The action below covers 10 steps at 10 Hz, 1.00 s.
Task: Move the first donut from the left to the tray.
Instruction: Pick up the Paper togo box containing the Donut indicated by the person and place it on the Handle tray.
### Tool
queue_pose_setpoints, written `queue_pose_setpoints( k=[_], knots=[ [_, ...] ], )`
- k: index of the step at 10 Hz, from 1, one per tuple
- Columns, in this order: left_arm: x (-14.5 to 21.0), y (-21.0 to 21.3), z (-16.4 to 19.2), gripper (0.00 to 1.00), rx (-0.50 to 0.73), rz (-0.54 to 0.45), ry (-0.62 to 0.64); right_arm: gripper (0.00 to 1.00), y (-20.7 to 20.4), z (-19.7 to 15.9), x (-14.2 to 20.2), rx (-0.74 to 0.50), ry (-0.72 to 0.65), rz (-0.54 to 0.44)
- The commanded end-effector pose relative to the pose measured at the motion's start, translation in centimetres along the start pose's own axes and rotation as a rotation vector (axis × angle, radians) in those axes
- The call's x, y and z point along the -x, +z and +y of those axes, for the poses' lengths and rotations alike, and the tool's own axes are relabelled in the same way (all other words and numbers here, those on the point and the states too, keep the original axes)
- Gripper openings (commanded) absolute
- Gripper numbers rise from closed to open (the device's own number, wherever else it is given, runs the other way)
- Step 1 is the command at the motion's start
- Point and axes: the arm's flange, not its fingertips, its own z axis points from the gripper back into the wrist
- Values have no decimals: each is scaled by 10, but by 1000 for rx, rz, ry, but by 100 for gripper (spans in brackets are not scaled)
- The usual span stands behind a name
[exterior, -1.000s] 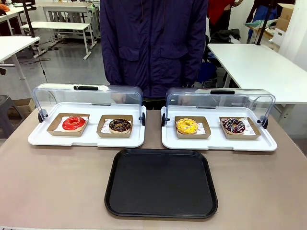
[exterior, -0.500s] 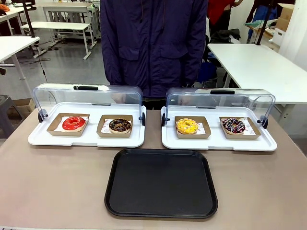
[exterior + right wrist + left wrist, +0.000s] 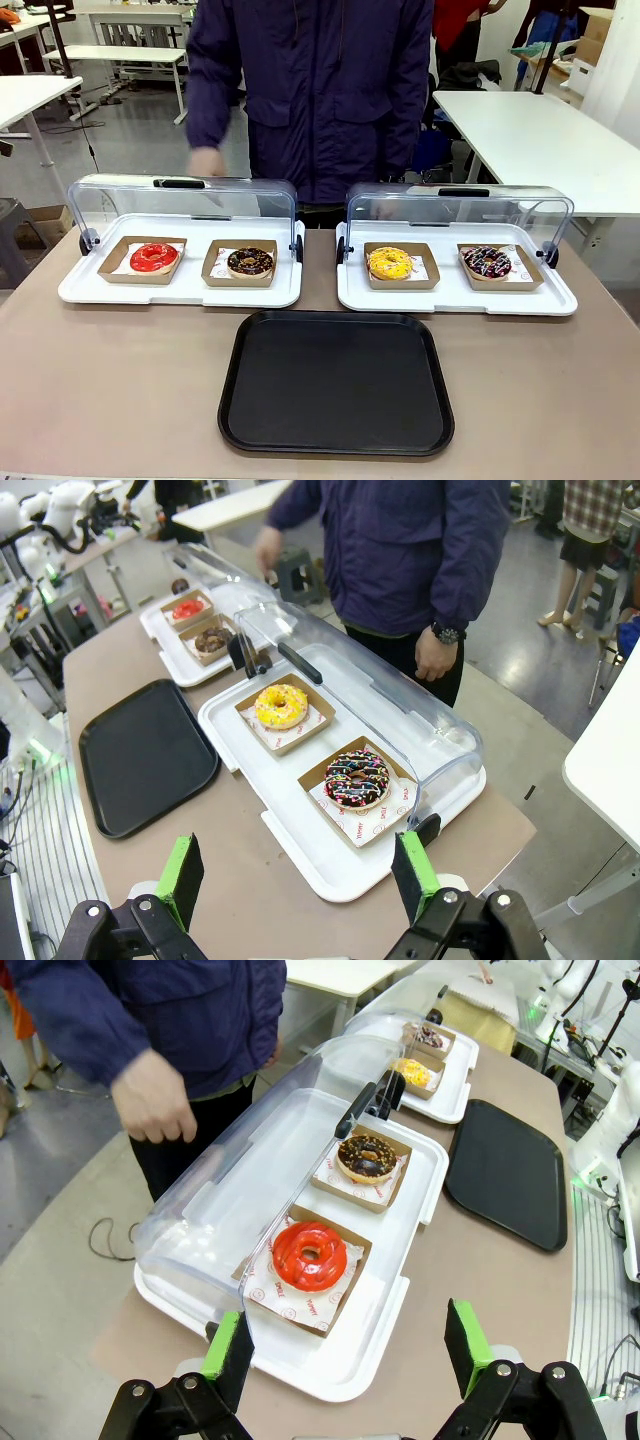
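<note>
The left gripper (image 3: pixel 348 1342) hangs with its jaws spread wide and nothing between them, the green pads well apart. Straight ahead of those jaws, a little toward the left finger, the red donut (image 3: pixel 309 1254) sits in its cardboard holder (image 3: pixel 345 1298) on a white tray (image 3: pixel 400 1305). A clear lid (image 3: pixel 250 1160) stands tipped open along the tray's far edge. Just beyond the red donut, on the same white tray, is a chocolate donut (image 3: pixel 367 1156) in its own holder. The black tray (image 3: pixel 508 1175) lies bare on the table (image 3: pixel 470 1270), farther out and off past the right finger, well apart from the red donut. A person in a dark jacket stands beyond the lid. One hand (image 3: pixel 152 1095) hangs above the lid, off past the left finger, touching nothing that I can make out.

The right gripper (image 3: pixel 300 870) is just as wide open and holds nothing either. Ahead of its jaws, toward the right finger, a sprinkled donut (image 3: pixel 357 777) rests in its holder on the second white tray (image 3: pixel 300 855). A yellow donut (image 3: pixel 281 705) sits farther on, about midway between the fingers. From here the black tray shows out past the left finger, and the red donut is far ahead on the other white tray. The person's other hand (image 3: pixel 436 656) hangs at their side behind this tray's open lid.
</note>
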Motion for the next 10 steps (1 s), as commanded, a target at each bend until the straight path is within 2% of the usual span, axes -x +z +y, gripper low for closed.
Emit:
queue_pose_setpoints(
  k=[1,10],
  knots=[
    [-1,0,-1,100,2,3,-3,100,0,-1,-1,-3,20,-20],
    [-1,0,-1,100,2,3,-3,100,0,-1,-1,-3,20,-20]
  ],
)
